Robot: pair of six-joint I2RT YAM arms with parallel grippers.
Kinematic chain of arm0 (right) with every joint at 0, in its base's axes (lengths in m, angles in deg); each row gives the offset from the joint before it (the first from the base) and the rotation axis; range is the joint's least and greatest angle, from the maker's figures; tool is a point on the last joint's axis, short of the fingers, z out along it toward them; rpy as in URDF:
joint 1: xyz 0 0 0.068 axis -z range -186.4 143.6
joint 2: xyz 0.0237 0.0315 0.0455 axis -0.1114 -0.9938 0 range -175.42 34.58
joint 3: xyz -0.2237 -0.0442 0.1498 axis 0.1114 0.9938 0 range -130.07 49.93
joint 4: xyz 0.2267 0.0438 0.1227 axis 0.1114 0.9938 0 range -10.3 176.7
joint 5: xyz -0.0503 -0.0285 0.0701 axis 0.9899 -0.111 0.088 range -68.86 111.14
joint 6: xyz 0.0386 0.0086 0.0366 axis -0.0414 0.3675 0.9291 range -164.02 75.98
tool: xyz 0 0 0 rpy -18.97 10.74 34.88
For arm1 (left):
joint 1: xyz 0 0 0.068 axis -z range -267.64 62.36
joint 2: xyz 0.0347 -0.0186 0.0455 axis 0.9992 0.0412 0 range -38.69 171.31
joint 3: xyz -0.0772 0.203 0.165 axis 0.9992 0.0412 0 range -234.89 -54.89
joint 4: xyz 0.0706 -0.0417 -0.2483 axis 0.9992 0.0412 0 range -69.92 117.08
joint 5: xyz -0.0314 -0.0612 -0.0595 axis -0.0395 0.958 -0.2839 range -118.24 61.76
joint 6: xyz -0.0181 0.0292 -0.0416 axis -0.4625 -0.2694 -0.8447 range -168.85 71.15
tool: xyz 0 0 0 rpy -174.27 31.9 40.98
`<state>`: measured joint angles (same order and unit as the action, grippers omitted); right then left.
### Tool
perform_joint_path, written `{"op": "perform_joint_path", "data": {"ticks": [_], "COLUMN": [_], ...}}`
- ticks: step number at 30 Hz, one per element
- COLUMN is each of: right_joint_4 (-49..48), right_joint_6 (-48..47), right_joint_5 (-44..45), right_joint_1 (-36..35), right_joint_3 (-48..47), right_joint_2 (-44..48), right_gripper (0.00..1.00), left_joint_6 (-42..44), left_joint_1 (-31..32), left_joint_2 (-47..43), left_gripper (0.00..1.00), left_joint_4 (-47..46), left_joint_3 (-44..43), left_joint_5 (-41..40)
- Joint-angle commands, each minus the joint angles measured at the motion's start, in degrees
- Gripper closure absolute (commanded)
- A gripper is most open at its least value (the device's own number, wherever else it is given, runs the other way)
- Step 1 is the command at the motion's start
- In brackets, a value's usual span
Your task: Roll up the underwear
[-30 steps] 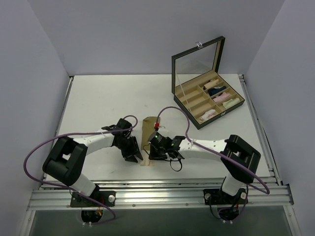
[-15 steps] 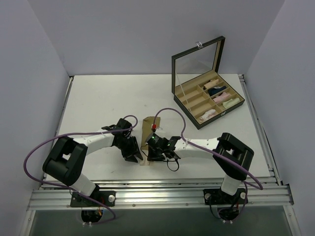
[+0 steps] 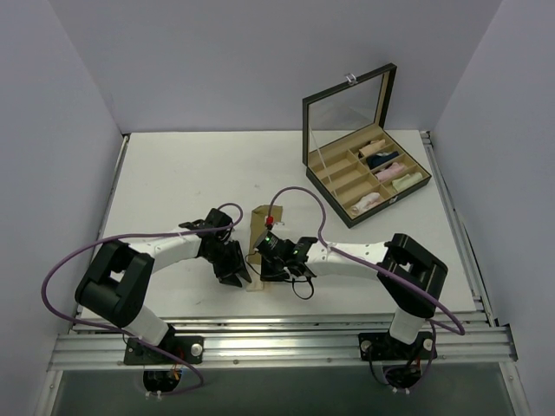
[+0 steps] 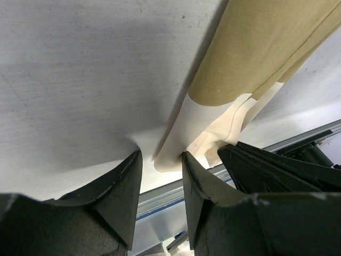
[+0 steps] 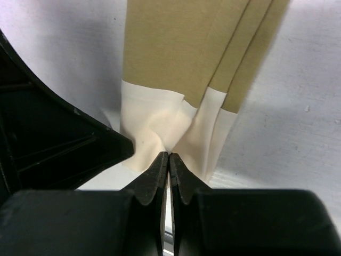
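The underwear [image 5: 181, 48] is being pinched at its pale band [image 5: 154, 114] by the right gripper [image 5: 169, 156], with the left gripper [image 4: 160, 157] spread; next, likely, turning the band over.

Bright, even light from above; only soft grey shadows lie on the table [image 3: 173, 173] just beside the tan underwear [image 3: 260, 221]. Wrist views show that cloth sharp (the near fingers [image 4: 117, 213] blur dark).

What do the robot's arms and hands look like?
Two slim white arms, left arm and right arm, with black joints. A purple cable loops along each. The left hand and right hand are black, each with two wedge-shaped fingers. A green light glows near the right hand.
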<state>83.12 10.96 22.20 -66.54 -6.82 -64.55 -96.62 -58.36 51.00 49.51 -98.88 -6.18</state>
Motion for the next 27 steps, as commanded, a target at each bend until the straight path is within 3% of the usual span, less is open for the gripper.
{"op": "perform_joint_path", "data": {"ticks": [1,27], "right_joint_4": [4.1,6.2], "right_joint_6": [0.1,0.7], "right_joint_5": [2.3,5.1], "right_joint_1": [-0.5,-0.9], "right_joint_3": [0.1,2.1], "right_joint_2": [2.5,5.5], "right_gripper": [1.0,1.0], "left_joint_6": [0.7,0.4], "left_joint_1": [0.2,0.2], "left_joint_2": [-0.5,0.9], "left_gripper": [0.55,0.55], "left_joint_4": [1.2,0.9], "left_joint_3": [-1.5,-2.6], "left_joint_5": [-1.5,-1.3]}}
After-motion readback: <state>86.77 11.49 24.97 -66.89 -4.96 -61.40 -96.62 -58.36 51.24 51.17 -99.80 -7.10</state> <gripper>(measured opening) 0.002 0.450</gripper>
